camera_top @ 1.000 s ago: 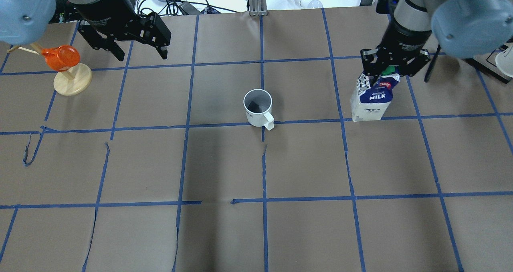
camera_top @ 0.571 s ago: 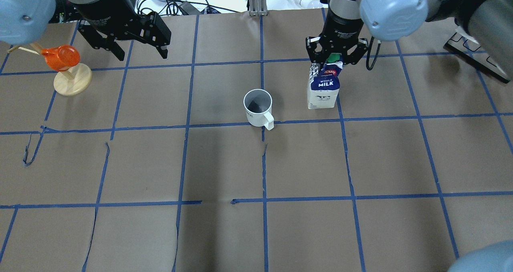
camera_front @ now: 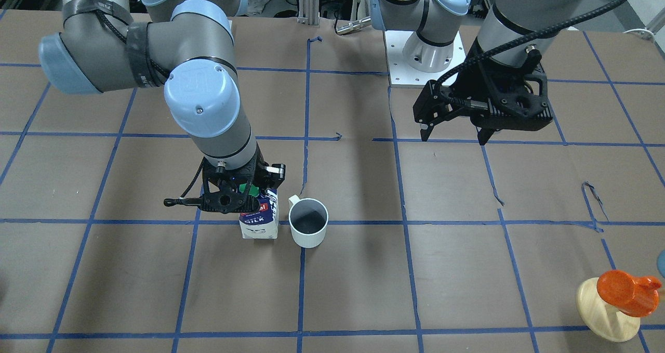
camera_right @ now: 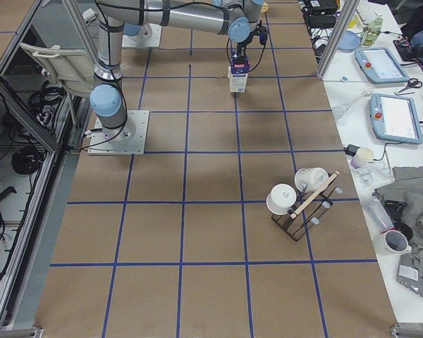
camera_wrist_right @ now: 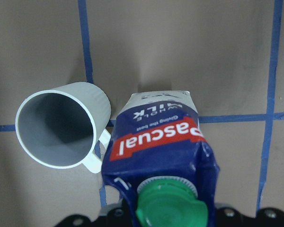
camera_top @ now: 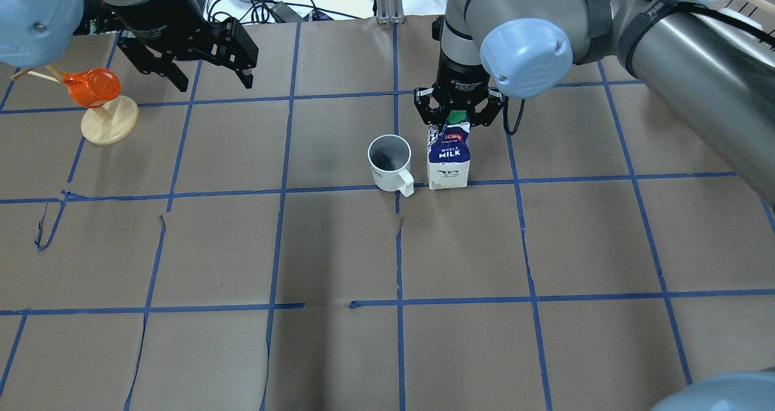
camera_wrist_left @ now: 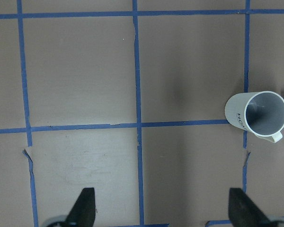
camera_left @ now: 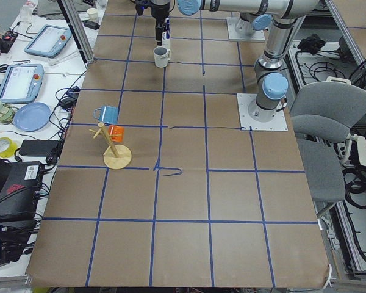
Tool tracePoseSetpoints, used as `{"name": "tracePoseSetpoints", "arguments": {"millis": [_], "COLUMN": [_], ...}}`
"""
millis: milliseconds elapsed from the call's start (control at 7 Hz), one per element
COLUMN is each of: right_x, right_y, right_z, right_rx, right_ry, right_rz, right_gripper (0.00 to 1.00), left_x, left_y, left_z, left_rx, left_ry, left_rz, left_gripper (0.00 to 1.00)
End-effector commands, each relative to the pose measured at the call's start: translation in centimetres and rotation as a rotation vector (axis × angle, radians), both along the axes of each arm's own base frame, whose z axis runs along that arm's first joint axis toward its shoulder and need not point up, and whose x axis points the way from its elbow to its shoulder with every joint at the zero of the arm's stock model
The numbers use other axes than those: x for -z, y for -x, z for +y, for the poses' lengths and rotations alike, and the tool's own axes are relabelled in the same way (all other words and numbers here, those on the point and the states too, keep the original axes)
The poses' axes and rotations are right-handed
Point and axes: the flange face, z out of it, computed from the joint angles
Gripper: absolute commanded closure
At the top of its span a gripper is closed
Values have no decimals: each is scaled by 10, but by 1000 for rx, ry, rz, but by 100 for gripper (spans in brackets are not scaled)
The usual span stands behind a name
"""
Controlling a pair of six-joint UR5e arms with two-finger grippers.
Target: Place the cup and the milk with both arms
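The white cup (camera_top: 390,163) stands upright at the table's middle, handle toward the robot; it also shows in the front view (camera_front: 308,222) and the left wrist view (camera_wrist_left: 258,113). The blue-and-white milk (camera_top: 448,163) stands close beside the cup on its right, a narrow gap between them, its base at the paper. My right gripper (camera_top: 457,117) is shut on the milk's gable top by the green cap (camera_wrist_right: 168,205). The right wrist view shows the milk (camera_wrist_right: 156,137) and the cup (camera_wrist_right: 61,125) from above. My left gripper (camera_top: 215,86) is open and empty, high at the far left.
An orange cup-like object (camera_top: 91,87) sits on a round wooden stand (camera_top: 109,126) at the far left. A blue mug (camera_left: 107,114) hangs on that stand. A rack with white mugs (camera_right: 296,193) stands on the robot's right. Blue tape lines grid the brown paper.
My right arm has carried the milk leftward from the table's right side to right beside the cup. The left arm and the cup have not moved.
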Motion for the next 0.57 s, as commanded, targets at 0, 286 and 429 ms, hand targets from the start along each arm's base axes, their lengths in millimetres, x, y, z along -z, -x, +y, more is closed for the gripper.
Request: {"name": "tracePoseSetpoints", "arguments": {"millis": [0,286,429], "right_x": [11,-21,-64], "right_y": [-2,6,18], "right_z": [4,1,10], "right_rx": [-8,2,18], "right_ry": [6,64,124], "right_rz": [0,6,-6], "right_gripper": [44,0,0], "left_x": [0,0,-1], "left_y": [0,1,0], "left_z": [0,0,0], "left_rx": [1,2,1], "left_ry": [-1,-1,2], "left_rz": [0,-5,-2], "left_gripper": [0,0,0]}}
